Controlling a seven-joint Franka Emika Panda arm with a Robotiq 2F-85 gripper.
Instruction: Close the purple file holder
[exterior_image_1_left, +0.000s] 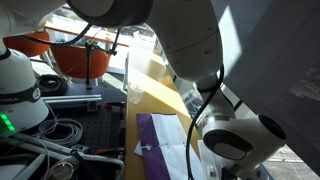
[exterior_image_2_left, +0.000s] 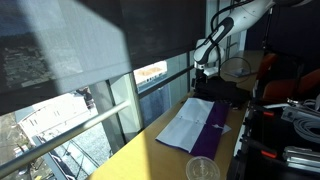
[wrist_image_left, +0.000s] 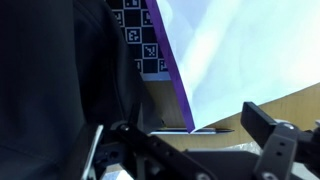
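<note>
The purple file holder (exterior_image_2_left: 213, 128) lies open on the tan tabletop (exterior_image_2_left: 150, 150), with white sheets (exterior_image_2_left: 183, 128) spread on one side. It also shows in an exterior view (exterior_image_1_left: 150, 135), partly hidden behind the arm. My gripper (exterior_image_2_left: 203, 70) hangs above the folder's far end. In the wrist view the gripper (wrist_image_left: 195, 135) is open, with its fingers wide apart. The folder's purple edge (wrist_image_left: 165, 65) and white paper (wrist_image_left: 235, 45) lie just beyond the fingers, and a thin corner of the folder sits between them. Nothing is gripped.
A clear plastic cup (exterior_image_2_left: 203, 168) stands on the table near the folder's near end and shows in both exterior views (exterior_image_1_left: 137, 95). A black board with cables and gear (exterior_image_2_left: 285, 130) lies beside the folder. A window rail (exterior_image_2_left: 130, 105) runs along the table's other side. A checkered marker (wrist_image_left: 140, 35) lies next to the folder.
</note>
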